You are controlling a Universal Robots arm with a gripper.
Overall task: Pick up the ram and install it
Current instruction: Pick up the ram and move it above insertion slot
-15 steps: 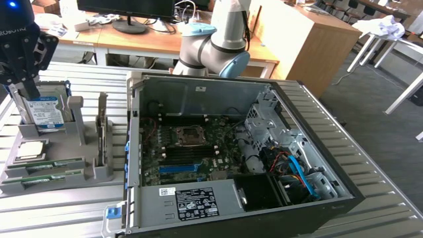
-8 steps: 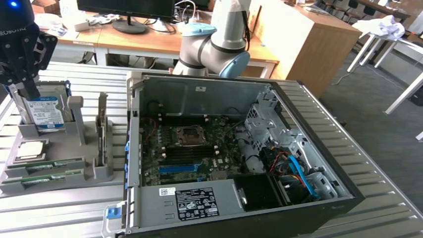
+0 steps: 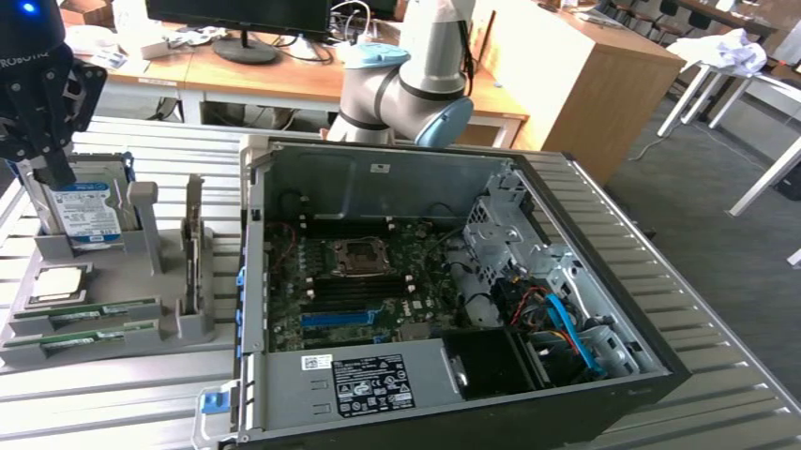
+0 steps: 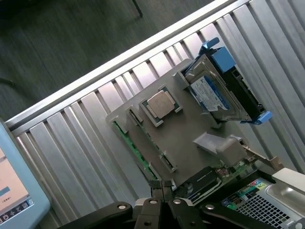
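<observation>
A slatted metal table (image 3: 113,394) is seen in an office; wooden desks (image 3: 288,80) and a monitor (image 3: 238,14) stand beyond it. An open case (image 3: 375,183) is set mid-table, its motherboard (image 3: 363,281) exposed; a grey holder (image 3: 188,323) is placed just beside it, toward the table's edge on the exterior view's left. At the holder's near end the ram (image 3: 88,314) is stood on edge in slots; a processor (image 3: 60,281) is seated behind it; a hard drive (image 3: 85,211) is stood upright at the far end. The gripper (image 3: 52,173) is hung over the holder by the hard drive; its fingers (image 4: 155,191) are pressed together, nothing grasped.
</observation>
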